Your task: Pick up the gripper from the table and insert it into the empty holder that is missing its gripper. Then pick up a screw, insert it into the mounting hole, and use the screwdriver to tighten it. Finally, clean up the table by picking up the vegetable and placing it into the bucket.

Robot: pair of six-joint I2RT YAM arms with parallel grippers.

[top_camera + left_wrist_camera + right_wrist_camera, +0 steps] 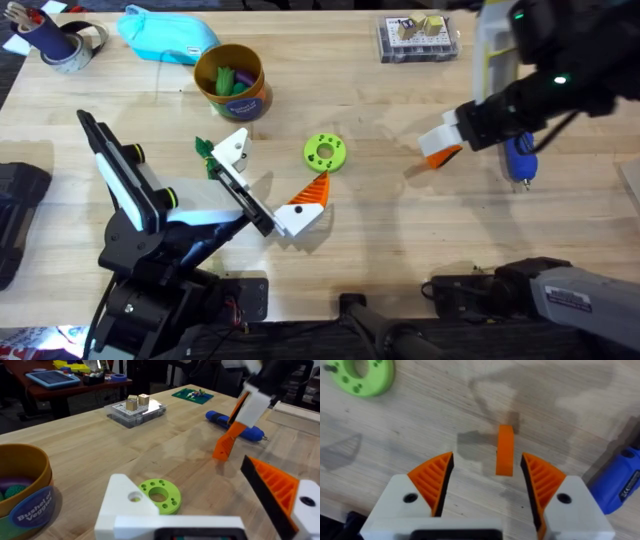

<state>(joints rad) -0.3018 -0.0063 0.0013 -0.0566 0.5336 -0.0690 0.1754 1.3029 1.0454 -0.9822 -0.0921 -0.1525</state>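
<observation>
The gripper [440,148], a smooth orange wedge, leans tip-down close to the table, right of centre. My right gripper [487,457] is open around it. The wedge [505,450] stands between the ribbed pads with bare wood on both sides. The holder [232,148], a white bracket, sits on my left gripper [272,172], which is open and carries one ribbed finger [318,188]. The blue screwdriver [520,158] lies just right of the wedge. Green and purple vegetables lie in the bucket [248,100]. The screw stands in the green ring.
A green ring [325,152] lies between the two grippers. A clear parts case [418,38] sits at the back right and a light-blue pouch [165,35] at the back left. A tape roll and cup [60,45] stand in the far left corner.
</observation>
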